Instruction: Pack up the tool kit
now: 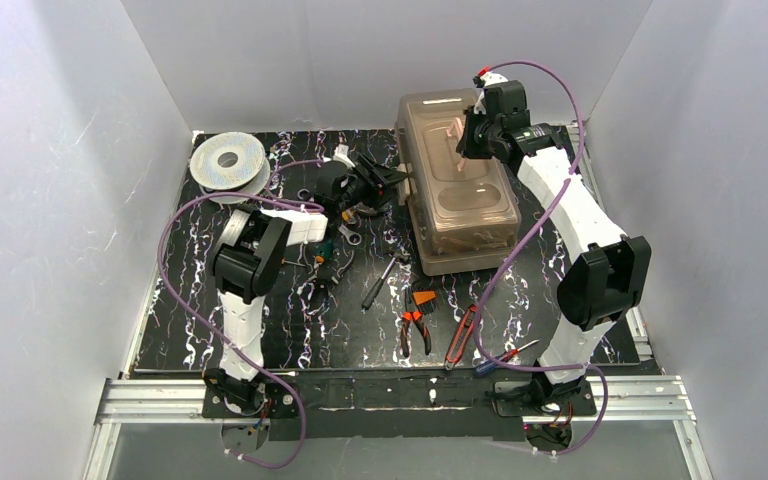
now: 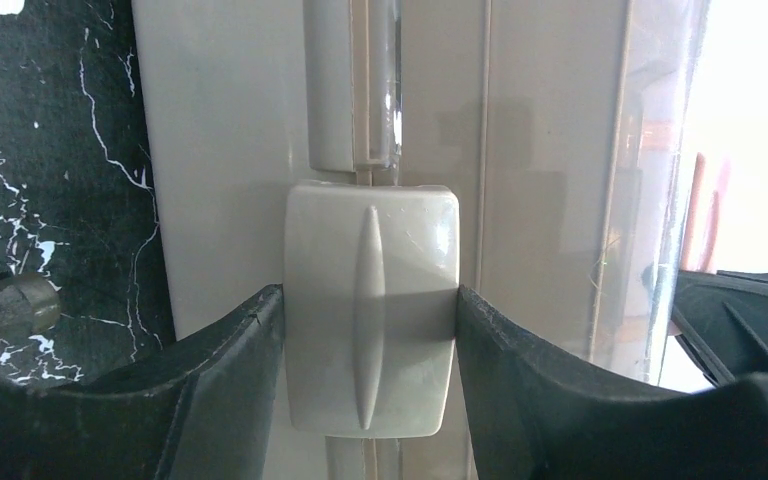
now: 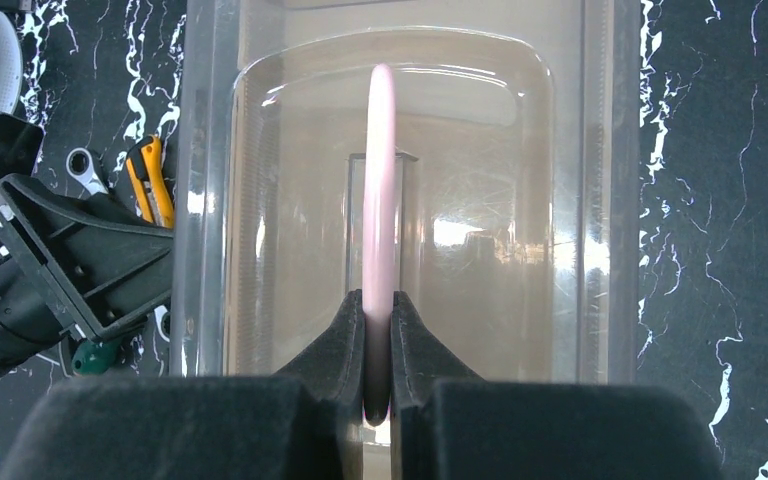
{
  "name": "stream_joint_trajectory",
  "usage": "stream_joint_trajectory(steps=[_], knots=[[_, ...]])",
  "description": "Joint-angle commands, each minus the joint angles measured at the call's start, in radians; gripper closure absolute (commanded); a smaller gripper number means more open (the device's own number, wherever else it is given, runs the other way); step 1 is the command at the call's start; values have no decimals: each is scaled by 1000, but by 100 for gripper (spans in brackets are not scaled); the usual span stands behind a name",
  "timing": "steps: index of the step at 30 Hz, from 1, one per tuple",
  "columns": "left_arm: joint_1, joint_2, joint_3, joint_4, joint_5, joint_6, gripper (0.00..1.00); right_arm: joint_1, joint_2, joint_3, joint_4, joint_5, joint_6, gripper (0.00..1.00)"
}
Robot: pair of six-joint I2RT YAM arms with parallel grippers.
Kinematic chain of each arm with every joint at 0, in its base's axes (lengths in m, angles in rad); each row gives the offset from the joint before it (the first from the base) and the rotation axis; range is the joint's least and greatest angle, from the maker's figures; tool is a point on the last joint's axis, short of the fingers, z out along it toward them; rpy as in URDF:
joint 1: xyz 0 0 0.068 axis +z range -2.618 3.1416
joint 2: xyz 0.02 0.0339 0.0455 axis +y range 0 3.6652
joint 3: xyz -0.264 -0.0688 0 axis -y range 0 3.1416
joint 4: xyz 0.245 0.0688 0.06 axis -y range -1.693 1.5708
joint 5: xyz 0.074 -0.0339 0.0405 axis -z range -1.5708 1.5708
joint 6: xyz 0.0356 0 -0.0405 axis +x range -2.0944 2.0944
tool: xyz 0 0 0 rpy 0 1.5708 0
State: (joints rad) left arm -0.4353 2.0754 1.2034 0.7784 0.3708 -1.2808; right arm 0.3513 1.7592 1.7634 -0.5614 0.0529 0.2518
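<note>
Tool kit (image 1: 457, 185) sits closed at the counter's (image 1: 290, 335) far right; your left tool (image 1: 396, 181) reaches sideways, half-open jaws clasping its latch (image 2: 370, 250); your right tool (image 3: 378, 310) slants down, pinching the pink handle (image 3: 380, 180).

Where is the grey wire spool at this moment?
In the top view, the wire spool lies at the far left corner of the table, left of the left gripper and the tool kit.

The left arm (image 1: 247, 265) and right arm (image 1: 570, 210) wear white shells over black joints, each trailing a looping purple cable (image 1: 163, 260).
</note>
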Motion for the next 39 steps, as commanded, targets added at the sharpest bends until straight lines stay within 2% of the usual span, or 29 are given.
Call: stream_joint_trajectory(steps=[1, 2, 3, 7, 11, 13, 17, 25, 32, 39], knots=[[-18, -127, -23, -58, 29, 108, 100, 10, 3, -11, -105, 19, -27, 99], [-12, -137, -36, -47, 30, 105, 98, 10, 3, -8, -107, 20, -27, 99], [-3, -141, -52, -23, 34, 91, 91, 9, 3, -3, -110, 20, -27, 99], [34, -146, -108, 90, 62, 26, 54, 4, 0, 2, -111, 3, -21, 99], [58, -184, -163, 129, 44, 30, 17, -5, -4, -7, -107, -26, -12, 99], [65, -211, -183, 134, 32, 45, 8, -7, -6, -9, -105, -36, -8, 99], [78, -269, -214, 98, 7, 88, 3, -11, -10, -15, -101, -45, -3, 99], [82, -402, -224, -157, -71, 243, 5, -19, -30, 38, -122, -99, 6, 99], [82, -475, -209, -291, -102, 338, 6, -33, -43, 109, -144, -133, 26, 99], [81, -442, -162, -348, -57, 359, 7, -70, -68, 175, -164, -143, 39, 99]])
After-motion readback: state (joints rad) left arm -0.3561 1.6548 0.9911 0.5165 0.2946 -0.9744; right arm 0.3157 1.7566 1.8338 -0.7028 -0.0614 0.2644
